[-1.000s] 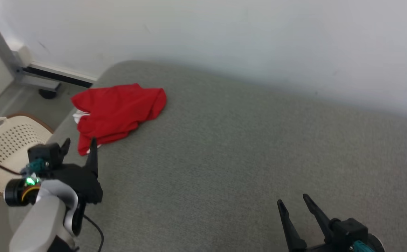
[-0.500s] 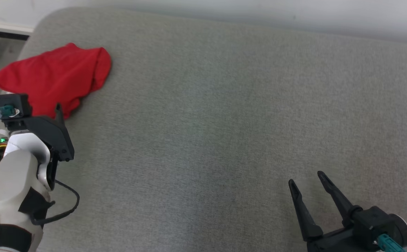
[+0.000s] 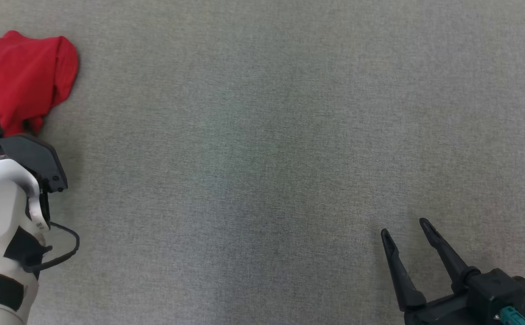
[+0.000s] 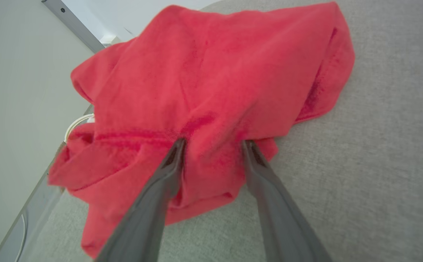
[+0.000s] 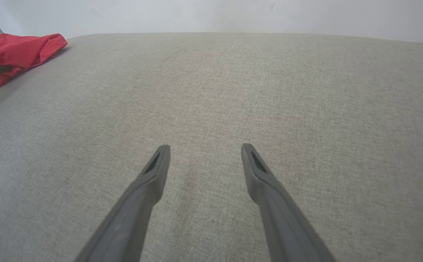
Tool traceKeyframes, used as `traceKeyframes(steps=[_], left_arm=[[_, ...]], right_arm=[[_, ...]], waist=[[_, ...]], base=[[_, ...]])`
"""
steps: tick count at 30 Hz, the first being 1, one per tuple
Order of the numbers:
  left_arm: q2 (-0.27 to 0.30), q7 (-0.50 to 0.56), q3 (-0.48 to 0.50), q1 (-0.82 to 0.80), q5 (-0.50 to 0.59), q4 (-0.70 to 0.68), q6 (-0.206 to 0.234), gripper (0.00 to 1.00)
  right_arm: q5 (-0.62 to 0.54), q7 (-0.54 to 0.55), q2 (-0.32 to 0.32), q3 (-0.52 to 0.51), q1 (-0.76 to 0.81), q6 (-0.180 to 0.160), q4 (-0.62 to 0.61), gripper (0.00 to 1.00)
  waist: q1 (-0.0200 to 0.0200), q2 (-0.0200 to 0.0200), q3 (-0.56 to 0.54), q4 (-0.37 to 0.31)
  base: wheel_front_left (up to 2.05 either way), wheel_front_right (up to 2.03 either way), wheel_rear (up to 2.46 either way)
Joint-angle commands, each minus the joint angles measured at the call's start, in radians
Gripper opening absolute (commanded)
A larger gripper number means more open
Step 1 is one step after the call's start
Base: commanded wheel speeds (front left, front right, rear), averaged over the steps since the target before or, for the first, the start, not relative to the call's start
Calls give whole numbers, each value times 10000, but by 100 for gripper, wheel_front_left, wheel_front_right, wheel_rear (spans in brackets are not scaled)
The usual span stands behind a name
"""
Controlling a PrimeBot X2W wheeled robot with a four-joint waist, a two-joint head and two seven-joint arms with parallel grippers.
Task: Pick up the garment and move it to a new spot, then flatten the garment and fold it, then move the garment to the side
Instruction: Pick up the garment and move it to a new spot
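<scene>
The red garment [image 4: 211,80] lies crumpled near the left edge of the grey cushioned surface [image 3: 262,135]; in the head view the garment [image 3: 18,72] is at the upper left. My left gripper [image 4: 214,143] is pushed into its near side, jaws apart, with a raised fold of red cloth between the two fingers. In the head view its black wrist housing [image 3: 30,155] covers the fingers. My right gripper [image 3: 406,229] hovers open over bare surface at the lower right, far from the garment [image 5: 18,51], nothing between its fingers [image 5: 157,163].
A white wall [image 5: 211,14] runs behind the surface. Beyond the surface's left edge are a grey metal bar [image 4: 75,23] and a pale wall panel [image 4: 15,109]. A white curved piece [image 4: 75,125] peeks out under the garment.
The head camera has tilted down and right, shifting the whole picture. My left gripper has moved forward from just short of the garment into it. The right gripper has moved across and down.
</scene>
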Motion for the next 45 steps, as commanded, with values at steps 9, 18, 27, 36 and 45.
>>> traceKeyframes(steps=[9, 18, 27, 36, 45], left_arm=[[-182, -463, -397, 172, 233, 203, -216, 0], [-78, -761, -397, 263, 14, 95, -692, 0], [-1147, -1083, -453, 75, -442, -717, -1563, 0], [-2732, -702, -329, 313, -1851, -2626, -2479, 0], [-2833, 392, -2780, 1882, -5044, -6900, -1720, 0]], right_arm=[[46, -108, 140, 93, 9, -25, 371, 100], [374, -748, 451, 330, -291, -25, 1643, 100], [605, -1454, 636, 172, -224, -25, 2597, 100], [724, -1745, 675, 169, -442, -25, 2950, 100], [772, -1695, 671, 241, -478, -25, 3017, 100]], waist=[[-2, -2, -1030, -6], [-2, -2, -2932, -276], [-2, -2, -4652, -596], [-2, -2, -5378, -1308], [-2, -2, -5392, -2655]], base=[[0, 0, 0], [0, 0, 0], [0, 0, 0], [0, 0, 0], [0, 0, 0]])
